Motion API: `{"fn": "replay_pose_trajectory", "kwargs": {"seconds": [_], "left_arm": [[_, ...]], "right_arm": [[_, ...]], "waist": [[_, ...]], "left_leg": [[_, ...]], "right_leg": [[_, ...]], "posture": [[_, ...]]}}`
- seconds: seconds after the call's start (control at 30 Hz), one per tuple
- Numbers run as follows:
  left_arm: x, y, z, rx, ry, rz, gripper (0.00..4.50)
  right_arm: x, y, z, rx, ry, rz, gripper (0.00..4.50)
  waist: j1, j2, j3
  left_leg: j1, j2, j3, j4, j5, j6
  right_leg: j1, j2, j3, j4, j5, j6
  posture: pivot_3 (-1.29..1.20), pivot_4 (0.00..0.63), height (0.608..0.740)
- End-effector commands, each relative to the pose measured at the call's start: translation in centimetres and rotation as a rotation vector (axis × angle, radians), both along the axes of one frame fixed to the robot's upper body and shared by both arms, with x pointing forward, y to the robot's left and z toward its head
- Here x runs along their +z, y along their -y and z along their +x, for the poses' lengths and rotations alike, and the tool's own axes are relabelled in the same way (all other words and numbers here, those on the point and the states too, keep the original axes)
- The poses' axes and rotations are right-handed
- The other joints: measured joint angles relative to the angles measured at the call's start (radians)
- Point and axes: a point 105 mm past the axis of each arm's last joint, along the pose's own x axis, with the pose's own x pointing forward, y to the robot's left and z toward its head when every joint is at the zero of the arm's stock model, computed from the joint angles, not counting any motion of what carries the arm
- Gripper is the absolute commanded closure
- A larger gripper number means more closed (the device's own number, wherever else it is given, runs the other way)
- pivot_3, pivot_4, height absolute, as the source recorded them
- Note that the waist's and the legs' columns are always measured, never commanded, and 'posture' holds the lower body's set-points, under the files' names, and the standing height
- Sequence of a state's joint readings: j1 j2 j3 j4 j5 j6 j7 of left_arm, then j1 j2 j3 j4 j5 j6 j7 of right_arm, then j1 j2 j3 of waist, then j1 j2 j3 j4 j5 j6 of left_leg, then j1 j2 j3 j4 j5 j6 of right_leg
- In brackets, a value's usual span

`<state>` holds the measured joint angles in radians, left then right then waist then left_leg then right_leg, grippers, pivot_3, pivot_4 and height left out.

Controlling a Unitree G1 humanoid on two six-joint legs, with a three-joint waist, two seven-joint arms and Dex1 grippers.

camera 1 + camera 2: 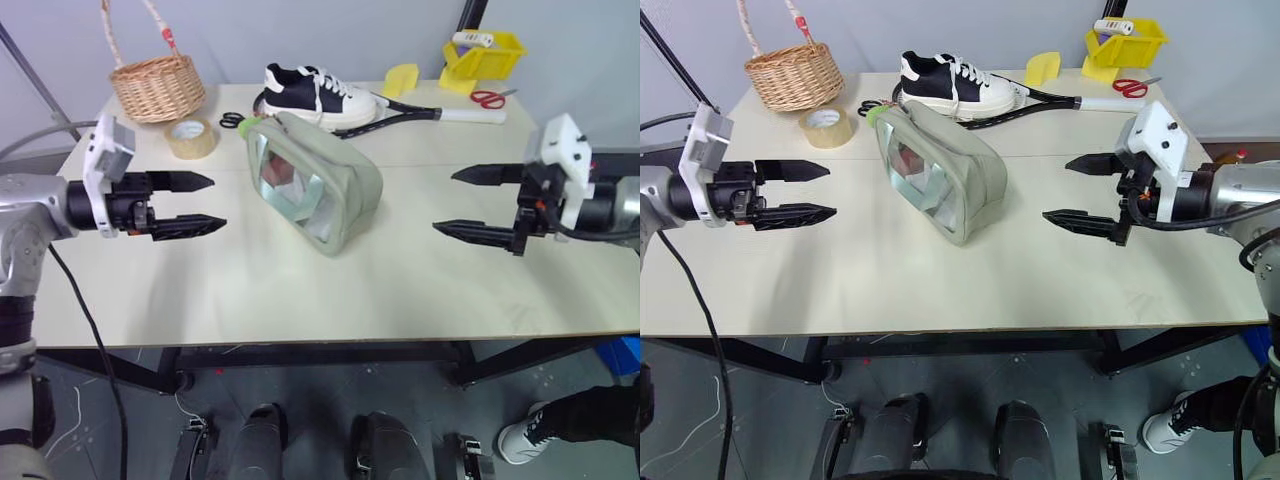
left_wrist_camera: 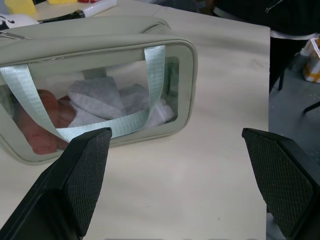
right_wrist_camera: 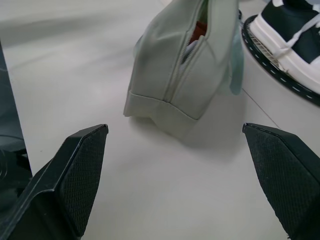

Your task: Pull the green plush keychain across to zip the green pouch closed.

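The green pouch (image 1: pixel 335 180) stands upright in the middle of the table, its clear window with mint strips (image 2: pixel 100 95) facing my left gripper. The zipper (image 3: pixel 187 55) runs along the side that faces my right gripper and gapes at the far end, where red and white contents show. The green plush keychain (image 1: pixel 877 113) sits at the pouch's far left corner. My left gripper (image 1: pixel 218 203) hovers open left of the pouch, well apart from it. On the other side my right gripper (image 1: pixel 443 202) stands open and empty, also apart from it.
Behind the pouch are a black-and-white sneaker (image 1: pixel 315 95), black scissors (image 1: pixel 232 120), a tape roll (image 1: pixel 190 138) and a wicker basket (image 1: pixel 157 85). A racket (image 1: pixel 420 115), red scissors (image 1: pixel 488 98) and a yellow bin (image 1: pixel 485 55) lie at the back right.
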<state>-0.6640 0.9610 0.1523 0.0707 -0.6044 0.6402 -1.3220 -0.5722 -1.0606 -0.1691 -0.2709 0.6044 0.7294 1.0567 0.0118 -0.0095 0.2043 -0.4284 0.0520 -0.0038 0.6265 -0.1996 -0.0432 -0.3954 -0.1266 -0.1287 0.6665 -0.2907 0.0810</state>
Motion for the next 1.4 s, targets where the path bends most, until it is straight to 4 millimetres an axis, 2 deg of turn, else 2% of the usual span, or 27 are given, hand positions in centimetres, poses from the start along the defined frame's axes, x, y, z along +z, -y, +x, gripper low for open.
{"fn": "replay_pose_trajectory", "kwargs": {"seconds": [0.03, 0.37, 0.43, 0.53, 0.67, 0.83, 1.0, 1.1, 1.23, 1.4], "left_arm": [[2.3, -0.2, -0.4, 0.003, 0.063, -0.054, 0.03], [2.0, -0.3, -0.7, 0.008, 0.063, -0.047, 0.03], [2.4, -0.4, -0.7, 0.001, 0.063, -0.074, 0.03], [3.4, -0.7, -0.3, 0.013, 0.089, -0.119, 0.03], [4.8, -1.0, 0.3, 0.043, 0.129, -0.202, 0.03], [4.7, -1.2, 0.5, 0.054, 0.134, -0.215, 0.03], [5.0, -1.5, 0.4, 0.051, 0.151, -0.214, 0.03], [5.1, -1.7, 0.3, 0.044, 0.161, -0.201, 0.03], [5.1, -2.0, 0.2, 0.050, 0.167, -0.196, 0.03], [4.9, -2.0, 0.2, 0.054, 0.168, -0.193, 0.03]], "right_arm": [[1.0, -0.3, -0.1, 0.012, 0.058, -0.002, 0.00], [1.4, -0.9, 0.4, 0.001, 0.057, 0.017, 0.00], [1.6, -1.6, 0.6, 0.009, 0.059, 0.018, 0.00], [2.2, -3.8, 2.1, 0.018, 0.041, 0.023, 0.00], [3.1, -6.9, 5.5, -0.045, -0.007, 0.012, 0.00], [4.7, -11.5, 8.1, -0.030, -0.035, 0.002, 0.00], [5.3, -15.4, 10.6, -0.041, -0.053, -0.001, 0.00], [5.6, -17.8, 11.4, -0.024, -0.065, -0.003, 0.00], [5.4, -20.8, 11.2, 0.021, -0.116, -0.016, 0.00], [2.9, -21.7, 12.1, -0.034, -0.170, -0.090, 0.00]], "waist": [[0.000, 0.000, 0.000], [-0.002, 0.000, 0.000], [-0.002, 0.000, 0.000], [-0.008, 0.000, 0.000], [-0.024, 0.000, 0.000], [-0.028, 0.000, 0.000], [-0.030, 0.000, 0.000], [-0.031, 0.000, 0.000], [-0.031, 0.000, 0.000], [-0.030, 0.000, 0.000]], "left_leg": [[0.000, 0.000, 0.000, 0.000, 0.000, 0.000], [0.000, 0.000, 0.000, 0.000, 0.000, 0.000], [0.000, 0.000, 0.001, 0.000, 0.000, 0.000], [0.000, 0.001, 0.001, 0.000, 0.000, 0.000], [0.000, 0.001, 0.001, 0.000, 0.000, 0.000], [-0.001, 0.001, 0.003, -0.001, 0.000, 0.000], [-0.004, 0.001, 0.006, -0.001, 0.000, 0.000], [-0.004, 0.002, 0.007, 0.000, 0.000, 0.000], [-0.004, 0.002, 0.007, 0.000, 0.000, 0.000], [-0.004, 0.002, 0.007, 0.000, 0.000, 0.000]], "right_leg": [[0.000, 0.000, 0.000, 0.000, 0.000, 0.000], [0.000, 0.000, 0.001, 0.000, 0.000, 0.000], [0.000, 0.000, 0.001, 0.000, 0.000, 0.000], [-0.001, 0.001, 0.002, 0.001, 0.001, 0.000], [-0.002, 0.002, 0.003, 0.002, 0.001, -0.001], [-0.005, 0.002, 0.005, 0.004, 0.001, -0.001], [-0.012, 0.002, 0.007, 0.008, 0.002, 0.000], [-0.013, 0.002, 0.009, 0.010, 0.002, 0.000], [-0.014, 0.002, 0.010, 0.012, 0.002, 0.000], [-0.014, 0.002, 0.010, 0.012, 0.002, 0.000]], "posture": [[0.00, 0.150, 0.740], [0.00, 0.150, 0.740], [0.00, 0.150, 0.740], [0.00, 0.150, 0.740], [0.00, 0.150, 0.740], [0.00, 0.150, 0.740], [0.00, 0.150, 0.740], [0.00, 0.150, 0.740], [0.00, 0.150, 0.740], [0.00, 0.150, 0.740]]}}
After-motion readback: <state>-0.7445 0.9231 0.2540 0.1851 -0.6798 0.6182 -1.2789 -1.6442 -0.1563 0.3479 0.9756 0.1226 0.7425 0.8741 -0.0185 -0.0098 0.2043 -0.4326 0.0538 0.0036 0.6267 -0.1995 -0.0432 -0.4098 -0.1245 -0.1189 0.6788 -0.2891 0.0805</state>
